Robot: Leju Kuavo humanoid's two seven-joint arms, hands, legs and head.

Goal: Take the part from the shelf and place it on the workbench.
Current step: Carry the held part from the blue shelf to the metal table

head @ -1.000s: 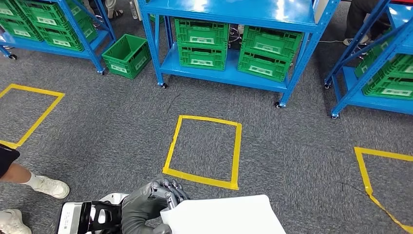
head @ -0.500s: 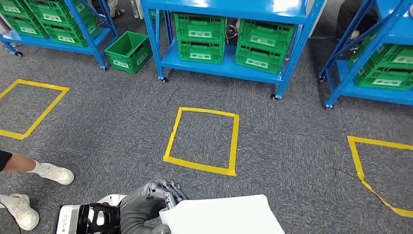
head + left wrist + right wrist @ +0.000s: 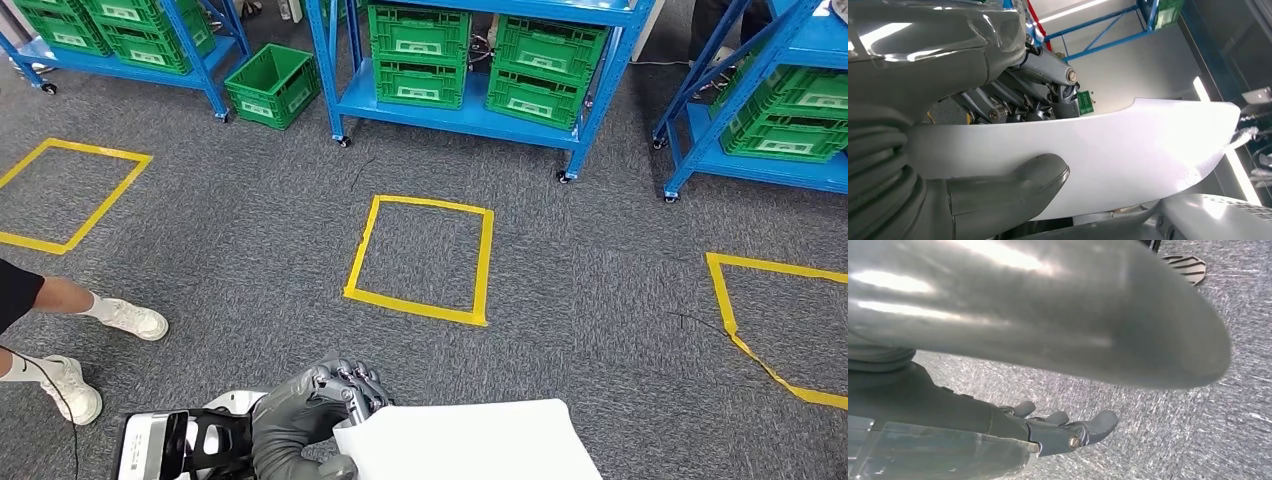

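right hand hanging over grey carpet, fingers loosely extended, holding nothing

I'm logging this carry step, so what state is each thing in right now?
Left hand: grips the white part, thumb under, fingers over its edge.
White part: held off the floor, roughly flat.
Right hand: holds nothing, fingers apart, over the grey carpet.
Loose green crate: upright on the floor, open top, looks empty.
Shelf crates: stacked on the blue shelf.
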